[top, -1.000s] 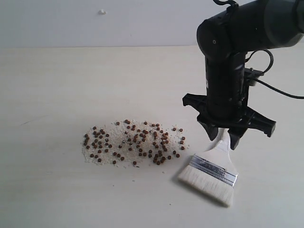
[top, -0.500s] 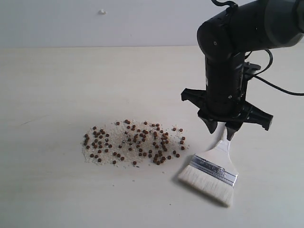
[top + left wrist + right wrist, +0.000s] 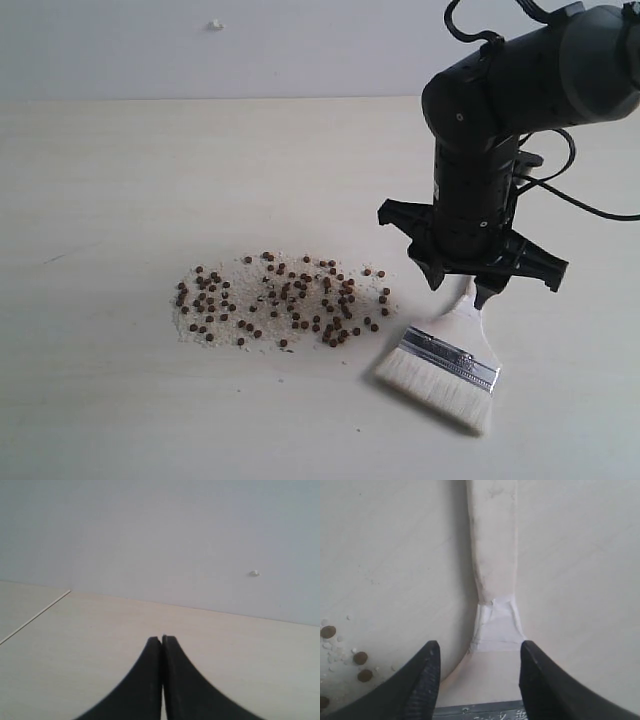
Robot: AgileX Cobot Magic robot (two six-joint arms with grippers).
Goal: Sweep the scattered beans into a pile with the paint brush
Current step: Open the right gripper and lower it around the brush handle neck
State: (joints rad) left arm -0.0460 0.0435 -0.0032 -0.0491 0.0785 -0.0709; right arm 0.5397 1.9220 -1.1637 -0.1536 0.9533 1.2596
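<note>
The beans [image 3: 280,305], tiny reddish-brown pellets mixed with white grains, lie scattered in a patch on the pale table. Right of the patch the paint brush [image 3: 445,360] lies flat, with its cream bristles toward the front and its handle pointing back. My right gripper [image 3: 461,290] stands open directly over the handle, one finger on each side, not closed on it. In the right wrist view the gripper [image 3: 479,647] straddles the taped handle [image 3: 492,555] just above the silver ferrule [image 3: 480,712], and a few beans [image 3: 360,658] show at the side. My left gripper [image 3: 161,639] is shut and holds nothing.
A black cable [image 3: 590,205] trails from the right arm at the right edge. A small white speck [image 3: 214,24] sits on the back wall. The left wrist view shows a table seam [image 3: 35,617] and the wall.
My right gripper has shifted slightly to the left over the brush handle, staying open. The brush and the beans have not moved.
</note>
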